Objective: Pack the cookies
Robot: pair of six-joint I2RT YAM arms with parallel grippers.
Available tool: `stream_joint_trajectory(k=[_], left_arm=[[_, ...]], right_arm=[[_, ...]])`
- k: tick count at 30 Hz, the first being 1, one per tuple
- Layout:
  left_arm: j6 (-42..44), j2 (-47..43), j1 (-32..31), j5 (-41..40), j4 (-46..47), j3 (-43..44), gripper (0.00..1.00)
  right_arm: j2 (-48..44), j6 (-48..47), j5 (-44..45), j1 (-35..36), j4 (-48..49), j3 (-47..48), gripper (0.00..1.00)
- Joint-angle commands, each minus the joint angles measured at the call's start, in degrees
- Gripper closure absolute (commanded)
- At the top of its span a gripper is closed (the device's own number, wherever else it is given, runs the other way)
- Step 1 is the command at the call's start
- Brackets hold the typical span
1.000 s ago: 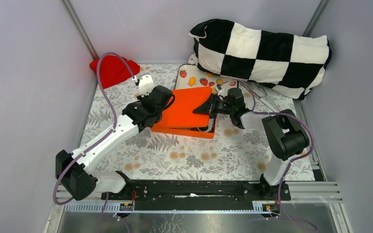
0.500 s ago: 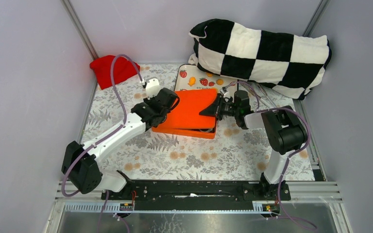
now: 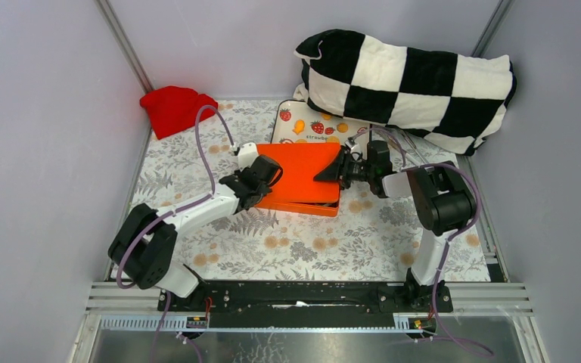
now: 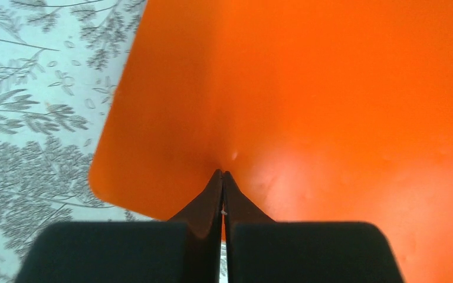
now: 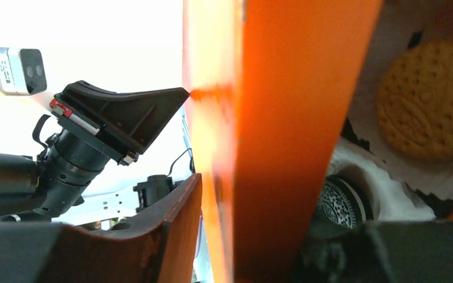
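Watch out first: the orange lid (image 3: 302,170) lies on the box (image 3: 302,206), but I think it's not shut all the way on the R side. In the R wrist view there's a gap. Through it you can see a yellow cookie (image 5: 427,109) and a black cookie (image 5: 339,203) sitting in white paper cups (image 5: 383,177).

One finger of the R end effector (image 3: 324,174) looks to be down in that gap, v. close to the black cookie. If you pull it out fast or crooked, it may bump the cookie, tear a paper cup or drag the lid off. If you push the lid down w/ the finger under it, the finger may get stuck & the lid may end up tilted. The box may also slide on the tabletop (image 3: 310,242) toward the strawberry tray (image 3: 306,125) just behind it, b/c the L side looks like a push, not a hold.

R end effector: part way open, w/ the lid's R edge between its fingers. Can't tell if it pinches the lid or sits loose round it.

L end effector (image 4: 222,177): shut tight, nothing held. Its tip touches the top of the lid near the L edge.

The cookies are inside the box, mid tabletop, a bit toward the far edge. The lid hides most of them.
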Motion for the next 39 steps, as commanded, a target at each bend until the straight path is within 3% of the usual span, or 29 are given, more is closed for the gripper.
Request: stream_joint_trajectory(k=[1, 4, 7, 15, 22, 31, 33, 37, 39], left_arm=[[-1.0, 2.0, 0.3, 4.6, 5.8, -2.8, 1.00], [-1.1, 2.0, 0.3, 5.2, 6.7, -3.7, 1.00], [-1.1, 2.3, 0.2, 5.8, 7.4, -4.3, 1.00], [-1.5, 3.2, 0.2, 7.0, 8.3, -4.8, 1.00], [-1.1, 4.1, 0.2, 8.8, 9.7, -4.9, 1.00], [0.0, 7.7, 0.3, 16.9, 14.1, -3.7, 1.00], [-1.1, 5.5, 0.4, 14.4, 10.2, -1.4, 1.00], [-3.6, -3.8, 2.1, 7.2, -0.3, 3.0, 1.00], [-4.1, -6.6, 5.2, 6.0, -4.2, 4.6, 1.00]], right_arm=[[0.2, -5.1, 4.2, -1.1, -6.7, 0.1, 0.49], [-2.7, -7.3, 5.7, -1.3, -11.1, 0.5, 0.37], [-6.4, -10.2, 7.7, -1.6, -17.9, 1.1, 0.31], [-17.4, -15.4, 16.7, -2.5, -36.6, 3.7, 0.24], [-25.6, -18.9, 32.3, -2.8, -56.1, 8.5, 0.25], [-30.4, -21.4, 43.5, -2.8, -62.4, 8.9, 0.34], [-27.8, -22.3, 43.7, -2.8, -63.1, 9.4, 0.42], [-23.2, -23.1, 45.1, -2.8, -60.8, 9.3, 0.70], [-21.0, -23.4, 45.9, -2.8, -59.8, 9.9, 0.73]])
